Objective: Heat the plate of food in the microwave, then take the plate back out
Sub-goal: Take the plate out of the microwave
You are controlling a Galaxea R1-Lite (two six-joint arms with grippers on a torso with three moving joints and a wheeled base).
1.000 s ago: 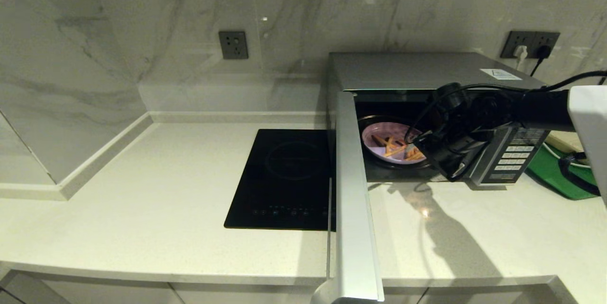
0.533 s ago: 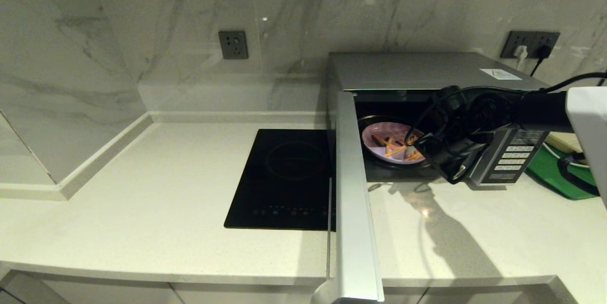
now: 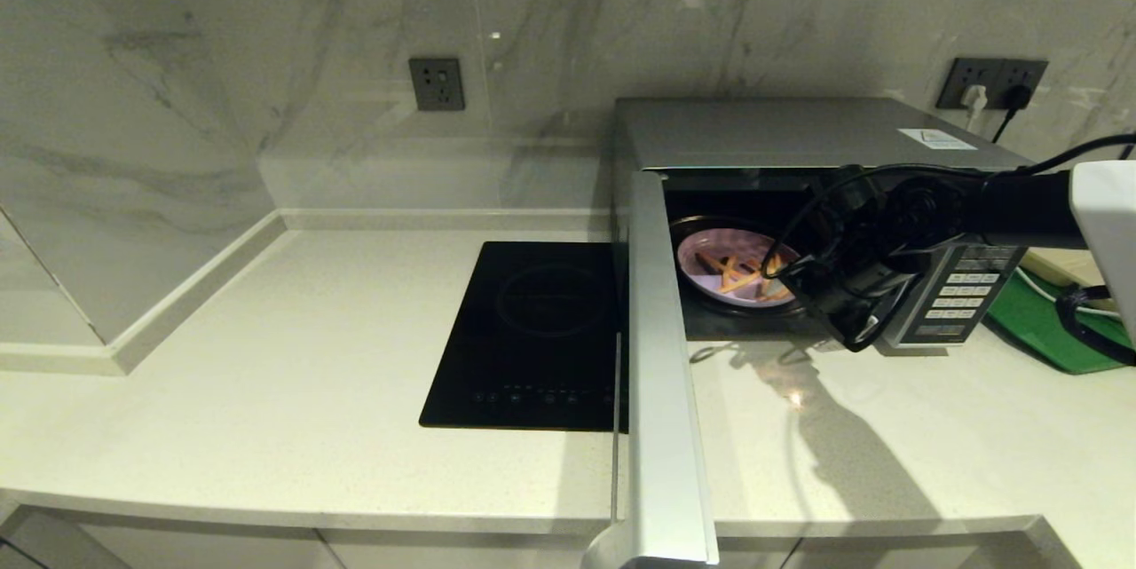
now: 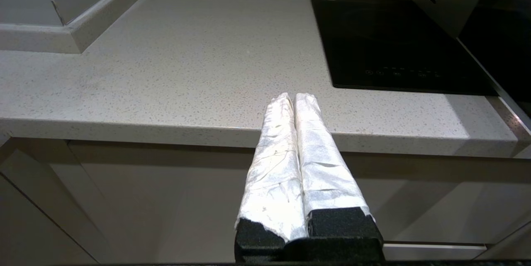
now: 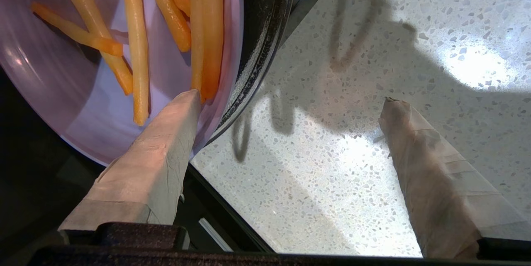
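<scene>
The silver microwave (image 3: 781, 130) stands at the back right with its door (image 3: 661, 356) swung wide open toward me. Inside, the lavender plate (image 3: 723, 263) with orange fries (image 5: 137, 42) rests on the dark turntable (image 5: 265, 29). My right gripper (image 3: 803, 280) is at the mouth of the cavity and is open (image 5: 290, 100). One finger (image 5: 166, 145) lies over the plate's (image 5: 83, 104) near rim, touching a fry's end. The other finger hangs over the counter outside. My left gripper (image 4: 293, 96) is shut on nothing, parked well above counter height before the counter's front edge.
A black induction hob (image 3: 532, 329) is set in the white counter (image 3: 266, 356) left of the door. The open door reaches past the counter's front edge. The keypad panel (image 3: 963, 289) sits behind my right wrist, with a green tray (image 3: 1029, 320) further right.
My right wrist has edged slightly to the right at the cavity mouth. The plate stays on the turntable and the door has not moved.
</scene>
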